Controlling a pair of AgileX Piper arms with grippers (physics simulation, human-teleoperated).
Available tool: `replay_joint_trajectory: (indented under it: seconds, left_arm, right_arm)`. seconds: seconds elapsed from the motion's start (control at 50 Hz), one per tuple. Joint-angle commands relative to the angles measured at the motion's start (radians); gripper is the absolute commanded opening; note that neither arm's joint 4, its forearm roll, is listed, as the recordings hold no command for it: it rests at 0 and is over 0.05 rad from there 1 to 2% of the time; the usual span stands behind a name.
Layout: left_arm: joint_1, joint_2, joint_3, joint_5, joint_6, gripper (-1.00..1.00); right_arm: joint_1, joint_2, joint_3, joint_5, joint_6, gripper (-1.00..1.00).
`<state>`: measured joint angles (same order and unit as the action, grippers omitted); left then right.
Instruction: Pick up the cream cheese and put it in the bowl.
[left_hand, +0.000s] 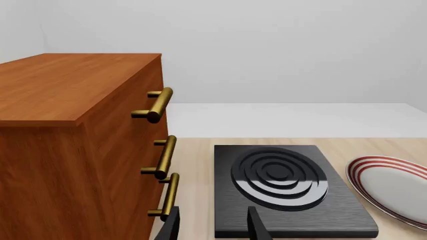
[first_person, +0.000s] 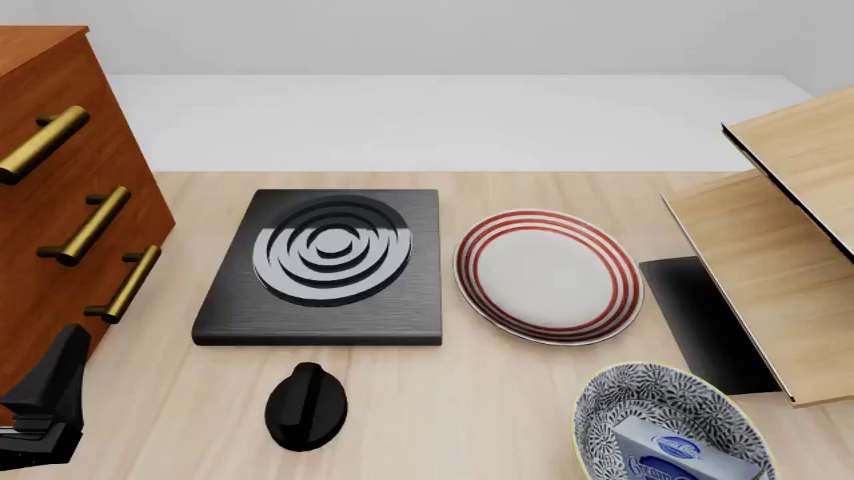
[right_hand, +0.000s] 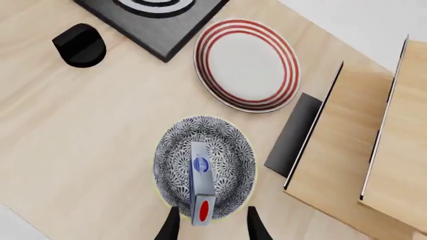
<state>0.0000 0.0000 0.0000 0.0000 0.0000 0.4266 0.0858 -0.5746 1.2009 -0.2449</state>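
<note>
The cream cheese (right_hand: 201, 187), a pale blue-grey box with a dark blue oval logo, rests inside the patterned bowl (right_hand: 170, 150), leaning on its near wall. In the front view the box (first_person: 674, 455) sits in the bowl (first_person: 627, 395) at the near right of the table. My right gripper (right_hand: 212, 225) is open and empty, well above the bowl's near rim, apart from the box. My left gripper (left_hand: 213, 227) is open and empty, low by the cabinet, facing the stove. The left arm (first_person: 47, 400) shows at the front view's near left.
A black stove plate (first_person: 327, 265) with a ringed burner lies centre left, its black knob (first_person: 307, 405) in front. A white plate with red rings (first_person: 547, 275) lies beside it. A wooden cabinet (first_person: 54, 180) with brass handles stands left. A wooden shelf unit (first_person: 787, 250) stands right.
</note>
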Motion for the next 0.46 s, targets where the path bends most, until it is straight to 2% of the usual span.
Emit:
replay_joint_trajectory:
  seconds: [0.02,0.36,0.46]
  left_arm:
    - [0.000,0.000,0.000,0.000,0.000,1.00]
    - [0.000,0.000,0.000,0.000,0.000,1.00]
    - [0.000,0.000,0.000,0.000,0.000,1.00]
  right_arm:
    - [-0.001,0.045,-0.152,0.016,-0.027,1.00]
    - [0.020,0.057,-0.369,0.018,-0.031,1.00]
    - [0.032,0.052,-0.441,0.019,-0.012,1.00]
